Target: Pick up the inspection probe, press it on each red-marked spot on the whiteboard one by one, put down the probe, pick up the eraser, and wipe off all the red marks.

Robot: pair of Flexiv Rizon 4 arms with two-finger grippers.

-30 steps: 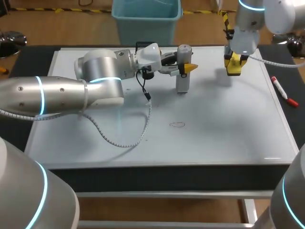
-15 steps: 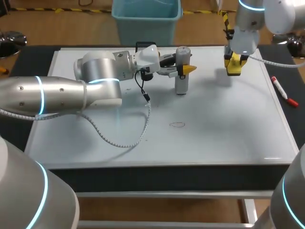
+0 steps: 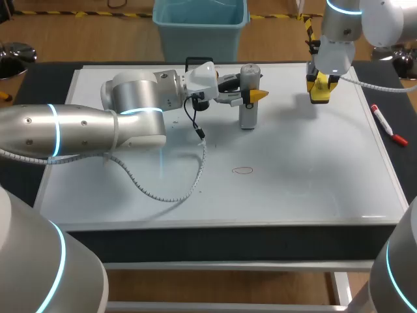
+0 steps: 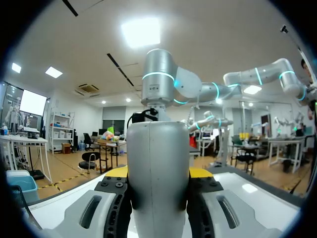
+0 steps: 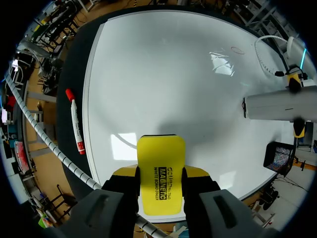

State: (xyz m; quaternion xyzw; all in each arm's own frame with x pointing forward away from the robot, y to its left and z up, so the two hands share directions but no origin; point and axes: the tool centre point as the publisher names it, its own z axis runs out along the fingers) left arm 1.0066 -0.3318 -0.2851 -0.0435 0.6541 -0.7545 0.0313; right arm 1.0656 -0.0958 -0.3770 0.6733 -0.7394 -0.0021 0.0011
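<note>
The left arm (image 3: 137, 107) lies level over the whiteboard (image 3: 293, 169), its jaws clamped on the upright probe (image 3: 247, 115). The right arm (image 3: 335, 39) points down, jaws gripping the eraser (image 5: 160, 158).

Our left arm (image 3: 85, 130), right arm (image 3: 339, 26): silver-grey tubes, glowing cyan rings. White spiral-wrapped cable (image 3: 171, 198) behind left gripper (image 3: 253, 95); its black fingers (image 4: 111, 203) carry screws (image 4: 118, 184).
</note>
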